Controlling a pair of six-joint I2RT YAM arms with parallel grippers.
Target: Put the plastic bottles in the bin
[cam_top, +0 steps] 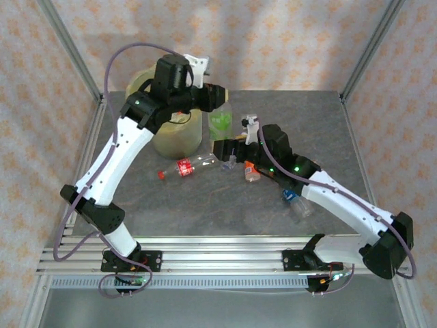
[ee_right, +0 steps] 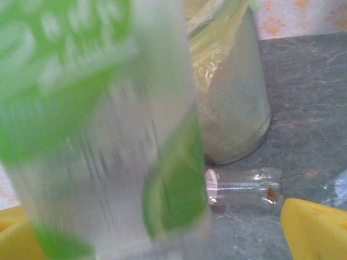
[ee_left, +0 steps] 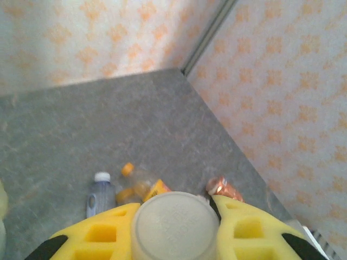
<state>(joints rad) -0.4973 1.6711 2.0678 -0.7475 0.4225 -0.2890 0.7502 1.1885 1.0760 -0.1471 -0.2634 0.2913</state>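
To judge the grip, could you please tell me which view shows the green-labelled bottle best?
The top external view: the green-labelled bottle hangs from the left tool beside the bin. The right wrist view has it close but blurred; the left wrist view gives its round end between yellow fingers.

Arms, appearance. Left arm [cam_top: 113, 164] & right arm [cam_top: 341, 205]: white moulded link shells, black joint housings, same build both sides. Black base blocks sit on the alu rail [cam_top: 218, 256]. One lilac cable [cam_top: 65, 236] per arm, starting just under the rail, bowing out near the rail end, then following the links away from it. Small PCB [cam_top: 130, 280] w/ green glow just under the rail at left base; red + green lights at right base. Green LEDs [cam_top: 297, 167] on black housings far from the rail. White camera bracket [cam_top: 198, 65] at each wrist, the end farthest from the rail. Left gripper [ee_left: 173, 233]: yellow fingers [ee_left: 100, 238] w/ square pockets, black at outer corners. Right gripper [ee_right: 162, 233]: same yellow fingers [ee_right: 317, 230], rounded edges.
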